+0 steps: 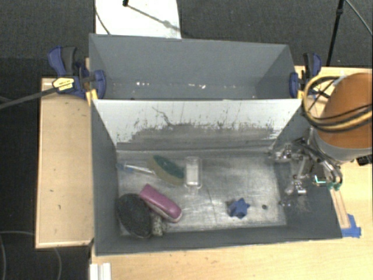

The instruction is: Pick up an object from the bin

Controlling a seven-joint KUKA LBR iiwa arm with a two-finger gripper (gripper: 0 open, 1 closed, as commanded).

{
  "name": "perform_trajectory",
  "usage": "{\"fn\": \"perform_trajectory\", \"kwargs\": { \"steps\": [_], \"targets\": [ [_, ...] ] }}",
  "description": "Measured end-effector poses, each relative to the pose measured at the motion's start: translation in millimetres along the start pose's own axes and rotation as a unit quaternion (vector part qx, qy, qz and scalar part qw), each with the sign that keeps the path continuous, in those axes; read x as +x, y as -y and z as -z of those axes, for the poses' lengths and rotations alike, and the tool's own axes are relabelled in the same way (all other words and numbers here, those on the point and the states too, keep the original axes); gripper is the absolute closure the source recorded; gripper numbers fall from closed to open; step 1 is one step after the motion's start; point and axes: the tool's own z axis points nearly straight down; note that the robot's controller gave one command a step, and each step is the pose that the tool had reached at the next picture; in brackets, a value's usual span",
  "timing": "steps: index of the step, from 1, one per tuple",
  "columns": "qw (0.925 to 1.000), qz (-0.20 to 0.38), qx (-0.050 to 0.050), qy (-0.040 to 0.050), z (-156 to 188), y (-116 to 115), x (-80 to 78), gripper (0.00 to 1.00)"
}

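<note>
Orange-capped arm in from the right, gripper (293, 182) low by the grey bin's (192, 63) right wall.
Wrist is tipped downward and the metal gripper hangs low inside the bin; wide or narrow, I cannot tell from here. Nearest to it is a small blue lump (238, 207), lying left of the gripper and a little toward the near wall, apart from it. It's crumpled and star-like, so no clear long axis. Farther left of the gripper a clear bottle (192, 174) lies with its length running toward the back wall, and well left of the gripper sits a heap: purple case (160, 202), black disc (134, 214).
</note>
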Motion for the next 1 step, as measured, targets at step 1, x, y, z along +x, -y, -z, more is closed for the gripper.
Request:
{"fn": "perform_trajectory", "kwargs": {
  "steps": [1],
  "targets": [
    [1.0000, 0.000, -0.001, -0.0002, -101.7, -25.5, 6.5, 0.00]
  ]
}}
